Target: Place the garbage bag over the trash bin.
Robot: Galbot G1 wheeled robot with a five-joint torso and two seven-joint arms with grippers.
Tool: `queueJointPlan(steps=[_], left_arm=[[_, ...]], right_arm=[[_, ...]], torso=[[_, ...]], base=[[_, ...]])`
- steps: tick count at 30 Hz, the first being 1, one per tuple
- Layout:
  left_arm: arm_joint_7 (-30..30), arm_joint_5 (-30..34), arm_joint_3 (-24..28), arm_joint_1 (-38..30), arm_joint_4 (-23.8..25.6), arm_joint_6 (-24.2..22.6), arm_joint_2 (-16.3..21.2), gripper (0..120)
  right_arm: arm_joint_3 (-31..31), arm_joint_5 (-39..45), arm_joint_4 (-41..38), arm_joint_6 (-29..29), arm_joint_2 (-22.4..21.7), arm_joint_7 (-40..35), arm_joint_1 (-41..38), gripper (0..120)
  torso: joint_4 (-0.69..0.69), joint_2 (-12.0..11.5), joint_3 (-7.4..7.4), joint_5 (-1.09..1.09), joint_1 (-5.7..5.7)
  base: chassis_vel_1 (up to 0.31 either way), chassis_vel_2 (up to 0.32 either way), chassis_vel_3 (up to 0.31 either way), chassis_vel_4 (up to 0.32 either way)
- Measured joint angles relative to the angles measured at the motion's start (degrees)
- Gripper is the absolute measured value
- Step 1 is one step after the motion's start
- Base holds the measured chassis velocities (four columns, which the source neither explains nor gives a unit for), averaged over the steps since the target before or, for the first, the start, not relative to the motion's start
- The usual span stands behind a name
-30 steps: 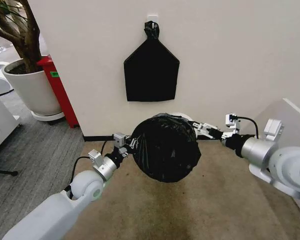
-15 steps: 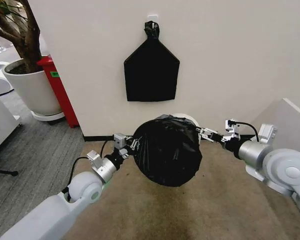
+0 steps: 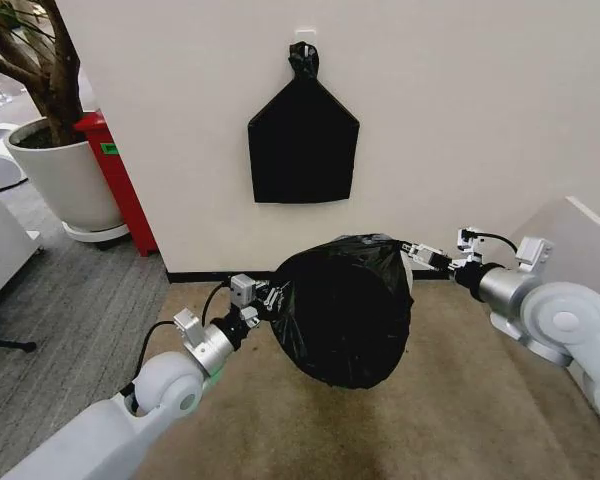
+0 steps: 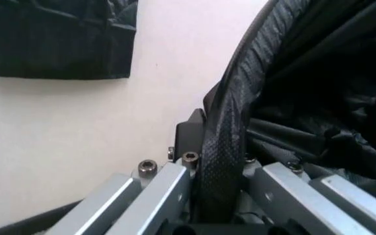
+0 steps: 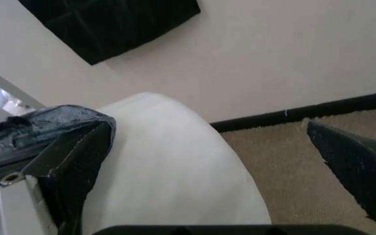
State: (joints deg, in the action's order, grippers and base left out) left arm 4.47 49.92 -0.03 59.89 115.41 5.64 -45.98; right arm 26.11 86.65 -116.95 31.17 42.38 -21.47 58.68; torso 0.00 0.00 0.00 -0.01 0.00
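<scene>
The crinkly black garbage bag (image 3: pixel 345 310) hangs stretched between my two grippers just in front of the wall. My left gripper (image 3: pixel 268 298) holds its left edge; in the left wrist view a rolled strip of the garbage bag (image 4: pixel 224 147) is pinched between the fingers (image 4: pixel 155 196). My right gripper (image 3: pixel 412 250) is at the bag's upper right. In the right wrist view its fingers stand wide apart, the bag's edge (image 5: pixel 37 127) draped over one finger (image 5: pixel 77 161). The cream-white trash bin (image 5: pixel 168 171) lies between them. In the head view the bag hides most of the bin.
A flat black house-shaped bundle (image 3: pixel 302 140) hangs on the wall above. A large white plant pot (image 3: pixel 65 180) and a red box (image 3: pixel 120 180) stand at the left. A white cabinet (image 3: pixel 580 250) sits at the right. Brown carpet (image 3: pixel 380 430) lies below.
The bag has shifted right and lower, and now covers most of the bin rim that showed behind it. My right gripper has drawn off to the right; the left has followed slightly.
</scene>
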Motion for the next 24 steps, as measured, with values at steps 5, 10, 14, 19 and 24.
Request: queueJointPlan(steps=[5, 10, 14, 19, 24], left_arm=[[-0.9, 4.7, -0.7, 0.3, -0.2, -1.7, -0.5, 0], [-1.5, 11.0, -1.9, 0.7, -2.2, -4.1, -1.3, 0], [-1.4, 18.9, -3.0, 1.1, -3.9, -7.2, -1.7, 0], [1.2, 24.6, -4.1, 1.2, -4.7, -10.8, -1.6, 0], [2.7, 25.1, -4.3, 1.5, -4.8, -11.6, -1.1, 0]], right_arm=[[0.3, 0.5, 0.7, -0.4, 0.5, 0.6, 0.6, 100], [2.2, 6.3, -1.2, -1.0, -0.2, -1.3, 1.7, 100], [3.2, 11.3, -2.5, -1.0, -0.1, -3.2, 2.7, 100], [3.7, 18.1, -2.3, 0.1, 1.2, -5.6, 2.9, 100], [4.4, 23.5, -1.2, 1.4, 2.2, -7.9, 2.4, 100]], torso=[[0.00, 0.0, 0.00, 0.02, 0.00], [0.00, 0.0, 0.00, 0.00, 0.00], [-0.01, 0.0, 0.00, -0.01, 0.00], [0.00, 0.0, 0.00, 0.00, 0.00], [0.01, 0.0, 0.00, 0.02, 0.00]], base=[[0.000, 0.000, 0.000, 0.000], [0.000, 0.000, 0.000, 0.000], [0.000, 0.000, 0.000, 0.000], [0.000, 0.000, 0.000, 0.000], [0.000, 0.000, 0.000, 0.000]])
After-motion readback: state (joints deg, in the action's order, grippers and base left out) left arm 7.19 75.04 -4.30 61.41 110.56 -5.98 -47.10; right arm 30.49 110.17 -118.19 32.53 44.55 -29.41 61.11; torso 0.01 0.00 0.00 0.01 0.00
